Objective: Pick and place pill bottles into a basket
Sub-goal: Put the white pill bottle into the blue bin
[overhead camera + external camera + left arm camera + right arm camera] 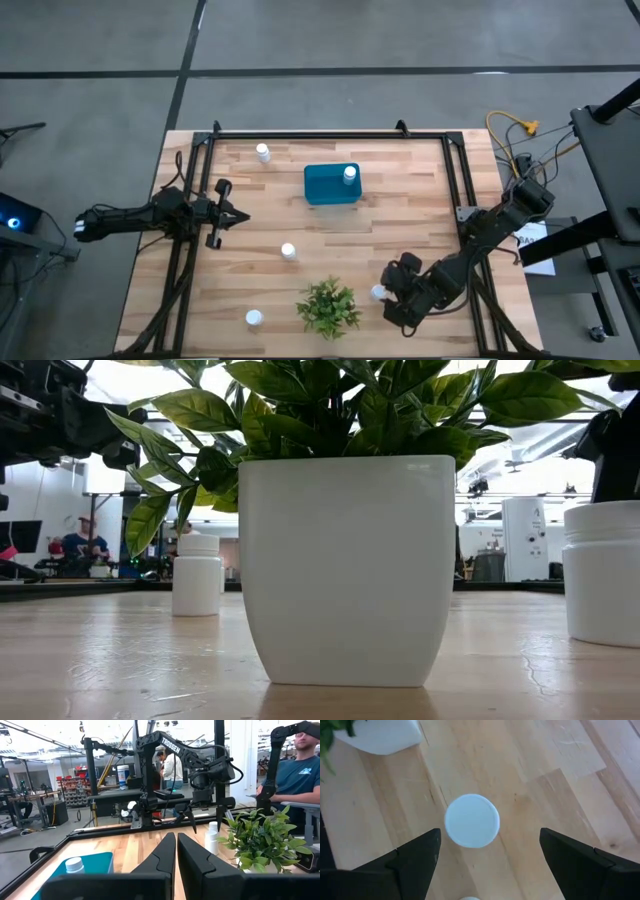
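Several small white pill bottles stand upright on the wooden table: one at the far left (262, 152), one in the middle (288, 251), one near the front (254, 318) and one right of the plant (378, 292). Another bottle (349, 174) stands inside the teal basket (322, 186). My right gripper (490, 837) is open and points down over the bottle right of the plant (471, 820), with a finger on each side of its cap and not touching it. My left gripper (176, 851) is shut and empty, level above the table's left side (228, 211).
A green plant in a white pot (328, 305) stands at the front middle, just left of my right gripper; it fills the low view (345, 570). A black frame (330, 134) runs round the table. A person (300, 770) sits beyond the table's right side.
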